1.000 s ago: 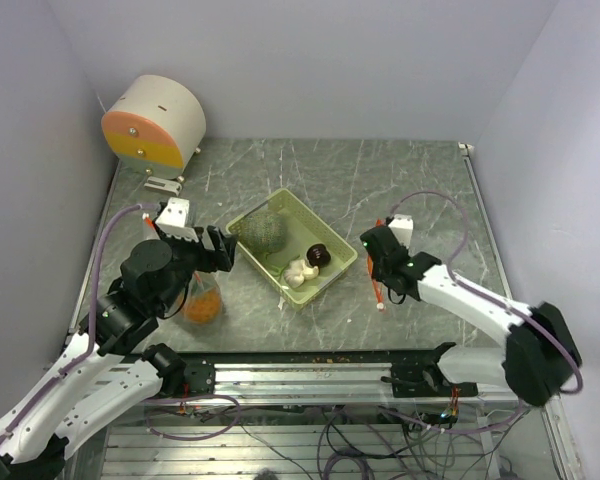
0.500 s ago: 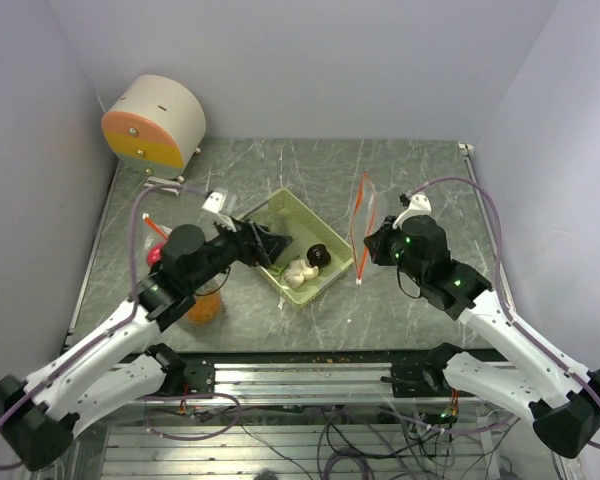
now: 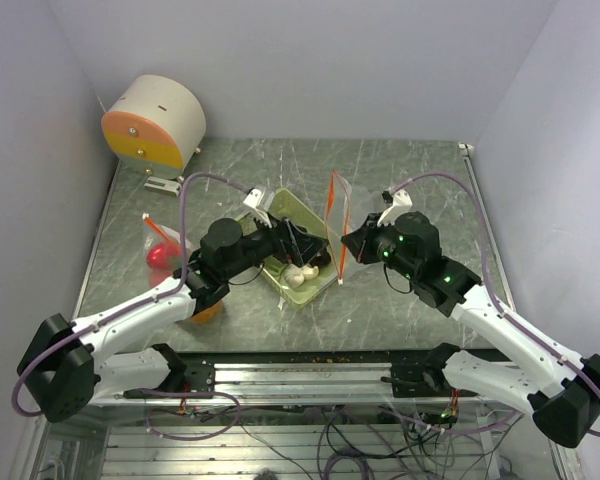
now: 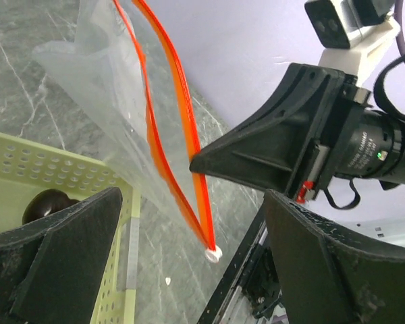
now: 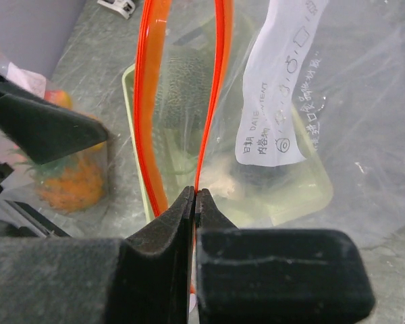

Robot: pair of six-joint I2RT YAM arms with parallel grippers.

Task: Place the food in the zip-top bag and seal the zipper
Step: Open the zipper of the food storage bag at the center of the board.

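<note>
My right gripper (image 3: 346, 246) is shut on one orange zipper rim of the clear zip-top bag (image 3: 336, 205) and holds it upright beside the basket, its mouth open (image 5: 189, 81). My left gripper (image 3: 316, 246) is open and empty over the basket, its fingers either side of the bag's lower zipper end (image 4: 204, 229). Through the bag, the right wrist view shows the grey-green melon (image 5: 182, 88) and the white garlic (image 5: 217, 179) in the basket. The garlic also shows from above (image 3: 298, 272). A red pepper (image 3: 160, 256) and an orange fruit (image 3: 206, 311) lie at the left.
The pale green basket (image 3: 278, 205) stands mid-table under my left arm, with a dark item (image 4: 47, 202) in it. A second clear bag (image 3: 156, 232) lies at the left by the pepper. A round cream and orange device (image 3: 155, 120) stands at the back left.
My left arm has swung right across the basket to the bag. My right arm has lifted the bag upright and carried it left toward the basket.
</note>
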